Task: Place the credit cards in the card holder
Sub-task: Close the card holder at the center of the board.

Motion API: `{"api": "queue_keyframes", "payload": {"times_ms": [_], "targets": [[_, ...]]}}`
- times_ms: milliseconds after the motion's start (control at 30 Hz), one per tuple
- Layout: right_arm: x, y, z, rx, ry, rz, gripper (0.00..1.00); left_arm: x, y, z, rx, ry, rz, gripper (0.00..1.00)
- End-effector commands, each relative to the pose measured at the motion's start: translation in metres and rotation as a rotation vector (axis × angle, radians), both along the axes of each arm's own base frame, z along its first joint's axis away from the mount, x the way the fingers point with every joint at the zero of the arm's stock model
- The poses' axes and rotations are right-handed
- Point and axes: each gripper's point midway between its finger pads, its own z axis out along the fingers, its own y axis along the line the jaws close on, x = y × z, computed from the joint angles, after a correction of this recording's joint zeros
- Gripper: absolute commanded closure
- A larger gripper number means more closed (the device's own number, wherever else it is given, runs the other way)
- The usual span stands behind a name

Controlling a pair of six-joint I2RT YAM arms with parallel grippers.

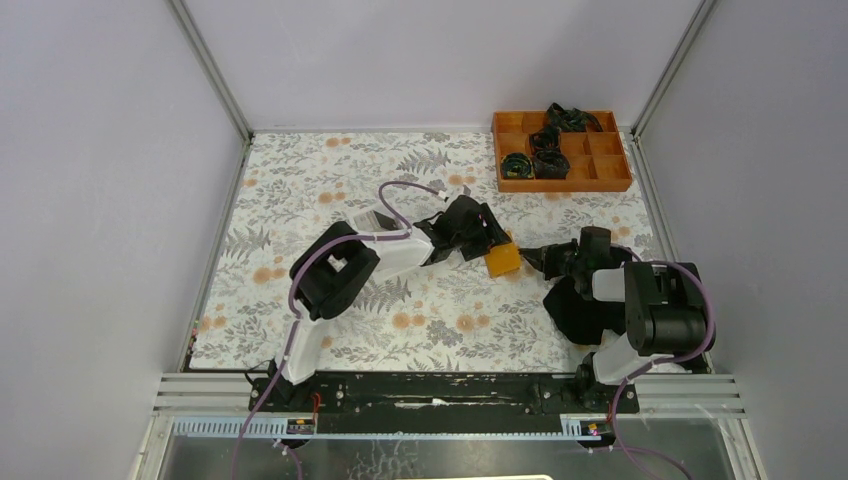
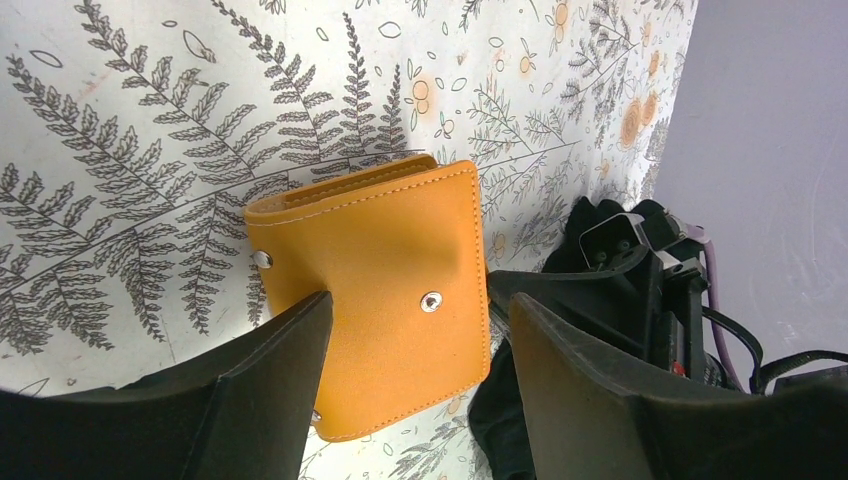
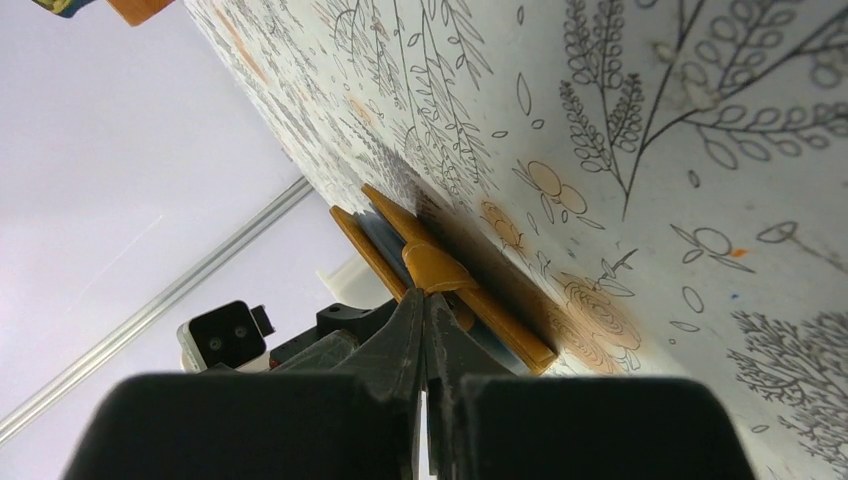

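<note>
The card holder is a small orange-tan wallet, folded shut, lying on the fern-print table between the two arms. In the left wrist view the card holder shows its snap studs. My left gripper is open just above it, and its left finger overlaps the wallet's lower left corner. My right gripper is shut, its tips against the clasp tab at the wallet's edge; whether they pinch it does not show. A pale grey-blue credit card edge shows between the wallet's covers.
A black cloth lies under the right arm, close to the wallet's right side. An orange compartment tray with dark items stands at the back right. Walls close in the table on both sides.
</note>
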Motion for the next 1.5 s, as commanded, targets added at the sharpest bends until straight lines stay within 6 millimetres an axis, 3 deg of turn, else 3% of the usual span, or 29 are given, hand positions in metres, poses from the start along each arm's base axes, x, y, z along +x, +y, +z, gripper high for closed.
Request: {"api": "queue_keyframes", "payload": {"times_ms": [0,833,1467], "targets": [[0.009,-0.01,0.014,0.0,-0.025,-0.07,0.96,-0.014,0.018,-0.045,0.124,0.109,-0.008,0.27],[-0.02,-0.031,-0.019,0.246,0.184,-0.445,0.97,-0.019,0.024,-0.06,0.224,0.151,0.01,0.31],[-0.025,-0.032,-0.03,0.271,0.251,-0.483,0.97,-0.012,0.01,-0.061,0.249,0.138,-0.024,0.3]]}}
